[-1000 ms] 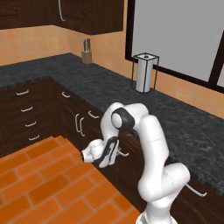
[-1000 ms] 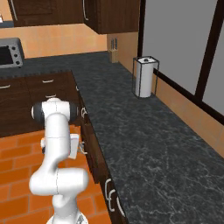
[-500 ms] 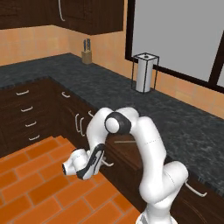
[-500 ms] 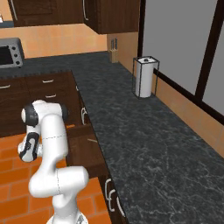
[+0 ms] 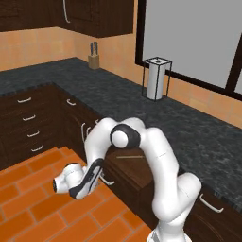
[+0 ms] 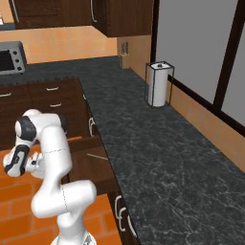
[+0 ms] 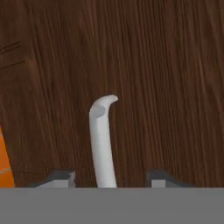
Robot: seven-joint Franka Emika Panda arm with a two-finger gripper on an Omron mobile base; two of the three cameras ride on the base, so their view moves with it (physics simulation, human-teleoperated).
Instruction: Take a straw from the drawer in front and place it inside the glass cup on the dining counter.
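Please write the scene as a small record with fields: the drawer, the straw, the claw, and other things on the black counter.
drawer: drawer stands pulled open below the black counter
straw: straw lies flat inside the drawer, not held
handle: silver handle sits between the claw's fingertips, which stand apart from it
claw: claw open, at the drawer's front, holding nothing
paper towel holder: paper towel holder upright on the black counter by the window
knife block: knife block at the counter's far end

The arm hides much of the drawer (image 5: 134, 171), and the straw (image 5: 130, 156) shows faintly.
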